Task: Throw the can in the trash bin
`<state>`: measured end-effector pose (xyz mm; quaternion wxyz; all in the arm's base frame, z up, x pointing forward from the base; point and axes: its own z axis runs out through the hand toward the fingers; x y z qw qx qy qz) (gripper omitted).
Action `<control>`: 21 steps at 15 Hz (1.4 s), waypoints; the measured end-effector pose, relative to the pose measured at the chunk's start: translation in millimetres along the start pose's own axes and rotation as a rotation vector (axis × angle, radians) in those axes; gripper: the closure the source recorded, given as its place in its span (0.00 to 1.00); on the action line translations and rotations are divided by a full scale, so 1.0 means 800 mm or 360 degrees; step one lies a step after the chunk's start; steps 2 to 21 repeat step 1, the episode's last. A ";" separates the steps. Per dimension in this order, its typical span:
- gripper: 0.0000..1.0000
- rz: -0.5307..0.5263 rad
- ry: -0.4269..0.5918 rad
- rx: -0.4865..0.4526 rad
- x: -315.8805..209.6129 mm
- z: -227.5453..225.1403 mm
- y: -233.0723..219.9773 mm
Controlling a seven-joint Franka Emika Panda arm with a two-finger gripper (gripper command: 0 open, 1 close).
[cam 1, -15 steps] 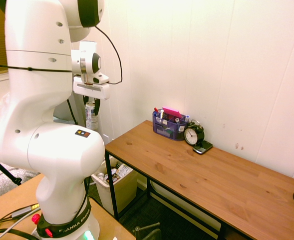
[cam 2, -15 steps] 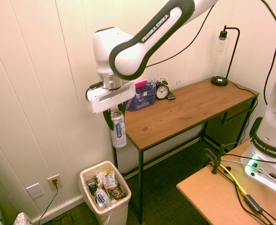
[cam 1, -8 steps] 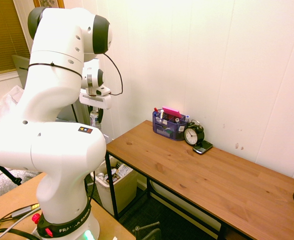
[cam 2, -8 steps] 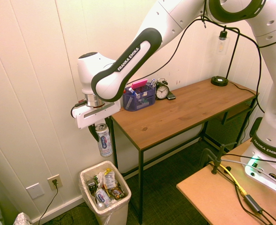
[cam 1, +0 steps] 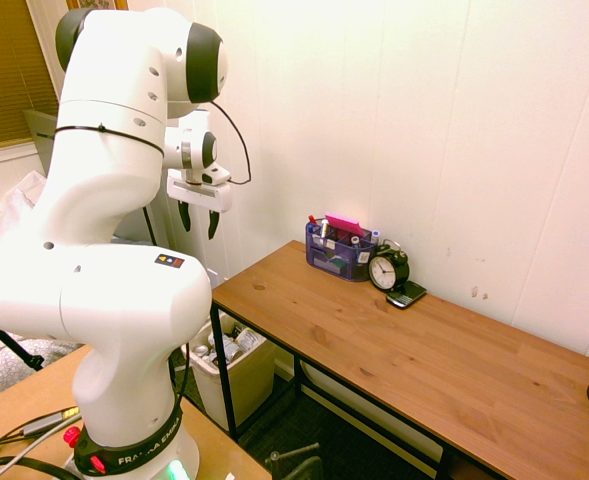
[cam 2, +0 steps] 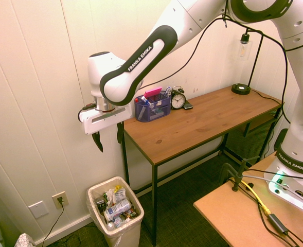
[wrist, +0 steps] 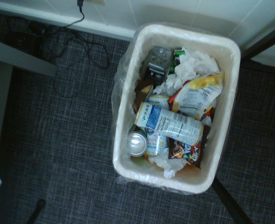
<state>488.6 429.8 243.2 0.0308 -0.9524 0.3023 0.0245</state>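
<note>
White panelled wall and a wooden desk, with the trash bin on the floor beside it. Gripper hangs above, jaws spread wide and empty. Can lies sideways on the rubbish, so pretty much done

Exterior light: warm, yellowish, bright on the wall behind the claw.
Shadows: soft, under the desk.
Wrist view: dimmer, bluish, slightly soft; bin below the claw readable.
</note>
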 end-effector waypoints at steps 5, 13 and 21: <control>0.00 0.0031 -0.0022 0.0040 0.032 -0.019 0.018; 0.00 0.0031 -0.0022 0.0040 0.032 -0.019 0.018; 0.00 0.0031 -0.0022 0.0040 0.032 -0.019 0.018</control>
